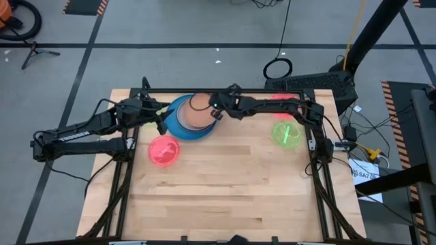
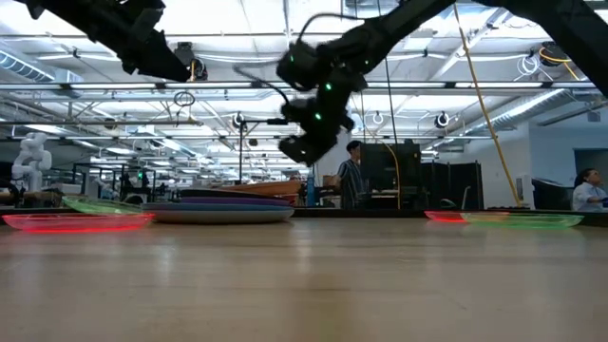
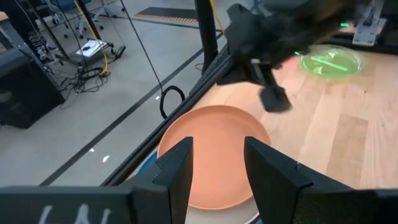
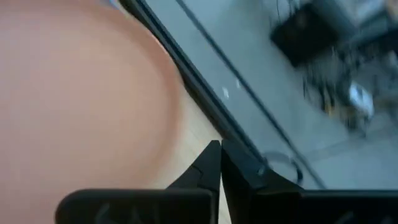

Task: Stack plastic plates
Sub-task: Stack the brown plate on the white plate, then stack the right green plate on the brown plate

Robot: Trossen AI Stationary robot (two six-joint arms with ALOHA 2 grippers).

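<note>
A stack of plates (image 1: 187, 117) stands near the table's far edge, a large blue plate (image 1: 176, 122) showing under a tan plate (image 1: 197, 116) on top. In the low view the stack (image 2: 223, 209) has a grey plate at the bottom and a purple one above it. My left gripper (image 1: 162, 122) hovers open over the stack's left side; in its wrist view the fingers (image 3: 217, 146) frame the tan plate (image 3: 214, 155). My right gripper (image 1: 216, 114) is shut and raised above the stack's right side (image 2: 304, 147), with the tan plate (image 4: 81, 93) below it.
A translucent pink plate (image 1: 164, 150) lies flat on the table in front of the stack. A translucent green plate (image 1: 286, 133) lies to the right, with a red one (image 1: 281, 99) behind it under the right arm. The table's near half (image 1: 225, 197) is bare wood. A black frame rims the table.
</note>
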